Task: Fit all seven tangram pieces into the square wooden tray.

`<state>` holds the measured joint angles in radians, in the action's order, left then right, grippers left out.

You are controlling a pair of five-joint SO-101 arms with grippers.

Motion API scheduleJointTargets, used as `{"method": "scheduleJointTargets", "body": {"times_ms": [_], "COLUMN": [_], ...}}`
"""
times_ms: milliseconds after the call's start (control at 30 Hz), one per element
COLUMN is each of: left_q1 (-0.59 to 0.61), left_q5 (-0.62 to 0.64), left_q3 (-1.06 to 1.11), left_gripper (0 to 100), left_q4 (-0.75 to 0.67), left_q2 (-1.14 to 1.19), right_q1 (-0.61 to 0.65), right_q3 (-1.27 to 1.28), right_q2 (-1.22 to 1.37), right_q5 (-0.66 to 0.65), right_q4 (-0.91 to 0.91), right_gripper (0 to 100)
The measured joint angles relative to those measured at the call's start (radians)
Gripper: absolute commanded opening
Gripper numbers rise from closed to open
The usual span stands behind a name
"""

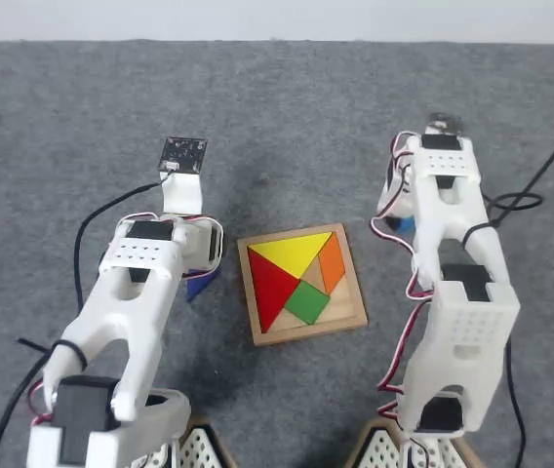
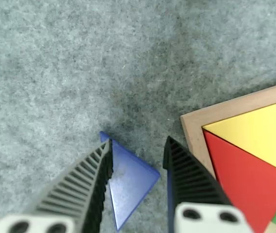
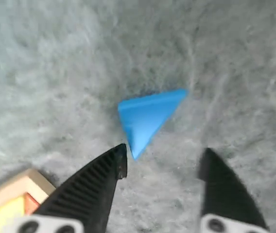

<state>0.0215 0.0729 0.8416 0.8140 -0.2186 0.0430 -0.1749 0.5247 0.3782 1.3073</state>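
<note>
The tray (image 1: 341,313) sits on the grey carpet (image 1: 277,127) between the two arms, turned slightly off square. Four pieces lie flat inside it. A yellow triangle (image 1: 292,253) is at 12 o'clock, a red triangle (image 1: 269,285) at 9, a green square (image 1: 307,301) at 6 and an orange piece (image 1: 332,263) at 3. Bare wood shows along the tray's edge from 4 to 6 o'clock.

At 9 o'clock from the tray, just beside its rim, a dark blue triangle (image 2: 128,184) lies flat on the carpet under the tip of the left arm (image 1: 136,292). The left gripper (image 2: 139,141) hangs right over it, fingers spread apart with one on each side of the piece. I can't tell whether they touch it.

At 2 o'clock from the tray, a light blue triangle (image 3: 147,116) lies flat on the carpet beside the right arm (image 1: 453,253). The right gripper (image 3: 166,148) is open too. The piece is just ahead of its tips, with one fingertip (image 3: 121,155) close to a corner and nothing held.
</note>
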Motion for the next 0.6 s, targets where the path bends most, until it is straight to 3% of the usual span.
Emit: {"method": "scheduleJointTargets", "body": {"times_ms": [500, 600], "left_q1": [0.0, 0.0], "left_q5": [0.0, 0.0], "left_q3": [0.0, 0.0], "left_gripper": [17, 17], "left_q4": [0.0, 0.0], "left_q2": [0.0, 0.0], "right_q1": [0.0, 0.0], "right_q3": [-0.345, -0.399], "right_q2": [0.265, 0.301], "right_q5": [0.224, 0.241], "right_q4": [0.06, 0.11], "right_gripper": [28.4, 22.2]}}
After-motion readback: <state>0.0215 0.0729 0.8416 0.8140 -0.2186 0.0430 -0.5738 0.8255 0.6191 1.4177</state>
